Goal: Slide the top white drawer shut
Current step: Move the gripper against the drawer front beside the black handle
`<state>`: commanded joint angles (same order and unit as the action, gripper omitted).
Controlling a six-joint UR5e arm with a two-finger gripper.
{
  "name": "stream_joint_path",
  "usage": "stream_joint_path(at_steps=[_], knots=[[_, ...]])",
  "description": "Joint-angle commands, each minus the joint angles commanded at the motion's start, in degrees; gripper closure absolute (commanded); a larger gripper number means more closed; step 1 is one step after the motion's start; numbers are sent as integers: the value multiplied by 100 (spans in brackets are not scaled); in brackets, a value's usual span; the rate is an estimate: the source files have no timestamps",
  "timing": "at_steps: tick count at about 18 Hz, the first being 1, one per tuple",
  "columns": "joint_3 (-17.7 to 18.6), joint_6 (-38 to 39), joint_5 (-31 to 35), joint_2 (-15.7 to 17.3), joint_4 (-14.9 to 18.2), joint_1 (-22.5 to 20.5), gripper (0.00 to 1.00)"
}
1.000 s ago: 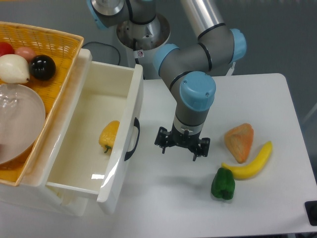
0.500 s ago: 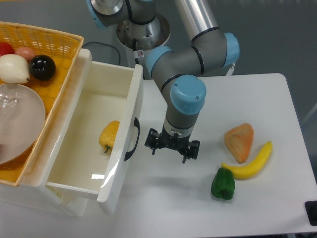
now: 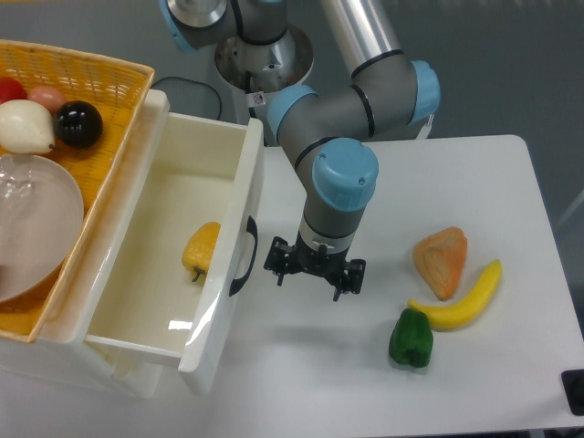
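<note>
The top white drawer (image 3: 233,265) stands pulled far out of the cabinet at the left. Its flat front panel carries a curved black handle (image 3: 246,256). A yellow pepper (image 3: 202,248) lies inside it. My gripper (image 3: 314,275) points down over the table, a short way right of the drawer front and apart from it. Its fingers are spread open and hold nothing. The lower drawer is hidden under the open one.
A yellow wicker basket (image 3: 109,78) on the cabinet top holds a clear bowl (image 3: 32,224) and round fruit. On the table at the right lie a green pepper (image 3: 411,338), a banana (image 3: 464,302) and an orange wedge-shaped food piece (image 3: 441,260).
My gripper has moved left across the table toward the drawer front, most of it in the first half second. The drawer and the other objects have not moved.
</note>
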<state>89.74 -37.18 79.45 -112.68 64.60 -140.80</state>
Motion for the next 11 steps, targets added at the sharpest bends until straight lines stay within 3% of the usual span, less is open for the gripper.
stream_joint_path(at_steps=[11], knots=[[0,9,-35,44,97,62,0]])
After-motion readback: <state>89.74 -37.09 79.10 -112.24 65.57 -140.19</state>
